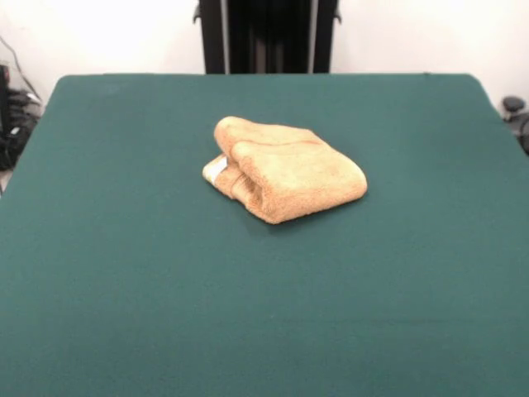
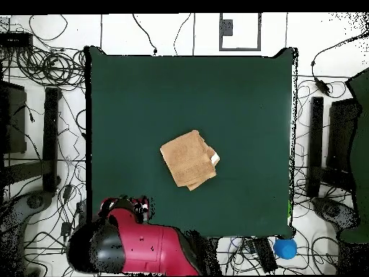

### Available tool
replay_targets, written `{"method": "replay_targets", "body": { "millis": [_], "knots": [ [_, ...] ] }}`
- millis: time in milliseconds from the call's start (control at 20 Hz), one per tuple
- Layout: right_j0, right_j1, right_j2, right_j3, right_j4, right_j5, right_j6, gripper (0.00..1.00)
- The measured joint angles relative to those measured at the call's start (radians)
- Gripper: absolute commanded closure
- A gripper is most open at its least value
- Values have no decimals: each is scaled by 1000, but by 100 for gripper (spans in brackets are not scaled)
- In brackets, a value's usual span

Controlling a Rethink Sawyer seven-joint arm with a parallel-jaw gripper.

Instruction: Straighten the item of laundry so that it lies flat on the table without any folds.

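Observation:
The golden-tan towel (image 1: 285, 169) lies folded over into a thick bundle near the middle of the dark green table (image 1: 124, 265). Its small white tag (image 1: 216, 169) shows at the bundle's left end. In the overhead view the towel (image 2: 189, 159) is a compact, slightly turned rectangle on the table (image 2: 130, 94), with layered edges showing at its lower right. The red and black arm (image 2: 144, 249) is drawn back at the table's lower left corner. Its gripper end (image 2: 128, 207) sits at the table's edge, well away from the towel. The front view does not show the gripper.
The robot's black pedestal (image 1: 266, 37) stands behind the table's far side. Cables and black equipment (image 2: 50, 130) lie on the floor on both sides of the table. A blue round object (image 2: 285, 247) sits off the table's lower right corner.

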Motion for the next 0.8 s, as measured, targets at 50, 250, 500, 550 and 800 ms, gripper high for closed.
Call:
{"method": "replay_targets", "body": {
  "millis": [50, 250, 500, 550, 800],
  "knots": [
    [-11, 0, -1, 0, 0, 0, 2, 0],
    [-146, 0, 1, 7, -2, 0, 2, 0],
    [-320, 12, 15, 9, -10, -2, 2, 0],
    [-359, 19, 19, 9, -19, -7, 2, 0],
    [-524, 72, 35, 1, -85, -43, 2, 0]
  ]
}}
